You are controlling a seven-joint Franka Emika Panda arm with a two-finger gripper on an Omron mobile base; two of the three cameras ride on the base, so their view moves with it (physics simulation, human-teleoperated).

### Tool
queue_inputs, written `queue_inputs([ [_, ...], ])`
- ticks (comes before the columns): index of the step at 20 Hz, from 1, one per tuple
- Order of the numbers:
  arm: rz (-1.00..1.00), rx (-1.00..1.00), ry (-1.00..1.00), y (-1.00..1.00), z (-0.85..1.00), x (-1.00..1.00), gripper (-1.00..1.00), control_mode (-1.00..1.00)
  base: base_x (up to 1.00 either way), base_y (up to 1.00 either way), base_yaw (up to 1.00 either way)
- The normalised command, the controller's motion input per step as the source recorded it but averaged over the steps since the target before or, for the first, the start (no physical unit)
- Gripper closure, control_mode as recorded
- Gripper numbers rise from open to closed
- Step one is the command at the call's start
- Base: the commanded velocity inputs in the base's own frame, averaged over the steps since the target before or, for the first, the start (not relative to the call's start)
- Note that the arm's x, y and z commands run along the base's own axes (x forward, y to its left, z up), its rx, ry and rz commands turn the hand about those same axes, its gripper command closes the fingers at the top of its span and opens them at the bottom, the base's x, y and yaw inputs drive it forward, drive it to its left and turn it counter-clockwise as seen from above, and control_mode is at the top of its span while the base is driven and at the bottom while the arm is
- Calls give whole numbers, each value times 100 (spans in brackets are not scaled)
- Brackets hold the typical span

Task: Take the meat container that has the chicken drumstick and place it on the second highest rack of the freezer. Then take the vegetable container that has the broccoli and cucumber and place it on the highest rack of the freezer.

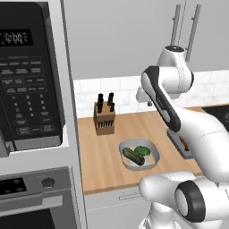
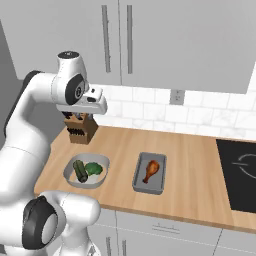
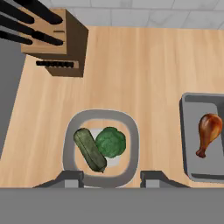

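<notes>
We see a knife block (image 1: 104,117) at the back of the wooden counter (image 2: 195,160), a microwave (image 1: 27,80) above an oven (image 1: 31,201), and a black cooktop (image 2: 242,175).

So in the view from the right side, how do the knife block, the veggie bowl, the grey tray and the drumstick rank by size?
Largest to smallest:
1. vegetable container and meat container, too alike to rank
2. knife block, though it sits farther back, so unsure
3. chicken drumstick, clearly smallest

Arm bent high, gripper (image 3: 111,177) facing down (jaws parted, nothing between).
</notes>
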Motion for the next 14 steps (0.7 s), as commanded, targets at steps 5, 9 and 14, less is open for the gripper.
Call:
queue_inputs([
  [5, 1, 0, 0, 12, -2, -18, -100, -100, 0, 0, 0],
  [9, -7, 14, -3, -32, -41, -67, -100, -100, 0, 0, 0],
  [14, -24, 27, 7, -98, -46, -34, -100, -100, 0, 0, 0],
])
